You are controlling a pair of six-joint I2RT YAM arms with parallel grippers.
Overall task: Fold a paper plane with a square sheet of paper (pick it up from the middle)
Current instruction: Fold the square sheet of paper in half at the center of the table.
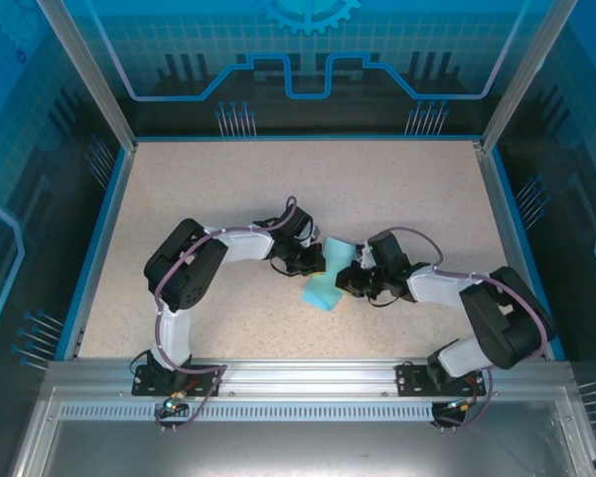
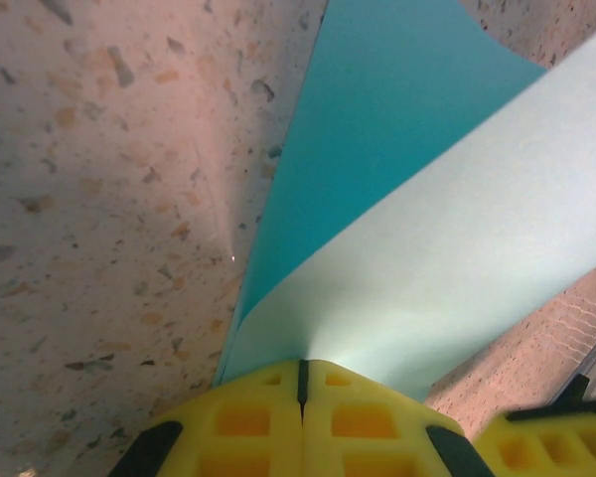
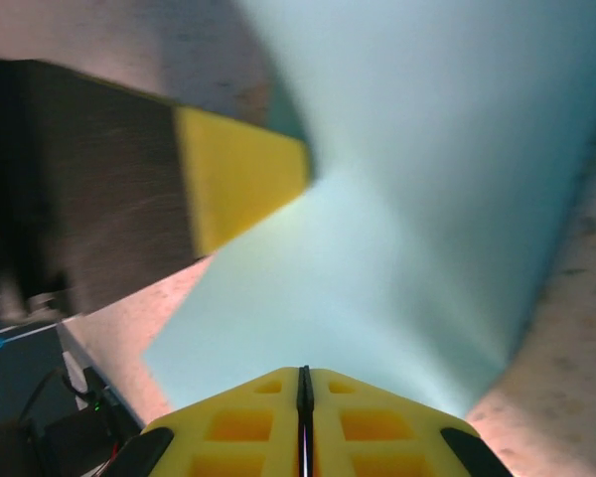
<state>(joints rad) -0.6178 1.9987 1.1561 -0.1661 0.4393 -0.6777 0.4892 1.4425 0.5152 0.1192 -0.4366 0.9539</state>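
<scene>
While two robot arms lean in from the near edge of a speckled beige surface [image 1: 228, 189], a light-blue sheet of paper [image 1: 323, 290] lies between them near the middle of the work area. The left pincer [image 1: 314, 260] grips the sheet from the left and the right pincer [image 1: 351, 278] reaches over it from the right. The two meet almost tip to tip, so the paper narrows where the left one holds it and flares out above and below.

From the left wrist, the left pincer [image 2: 301, 370] is closed, its yellow fingers [image 2: 243, 422] pressed together on an edge of the sheet [image 2: 447, 248]. The paper curls away in a bent band, darker on one face and paler on the other. One yellow finger [image 2: 546, 442] of the right pincer sits just beside it at lower right.

From the right wrist, the right pincer [image 3: 303, 376] is slightly open over the paper [image 3: 417, 199], and a yellow pad [image 3: 240, 171] of the left pincer touches the sheet's far side. Whether the sheet's lower part touches the surface cannot be told from above.
</scene>
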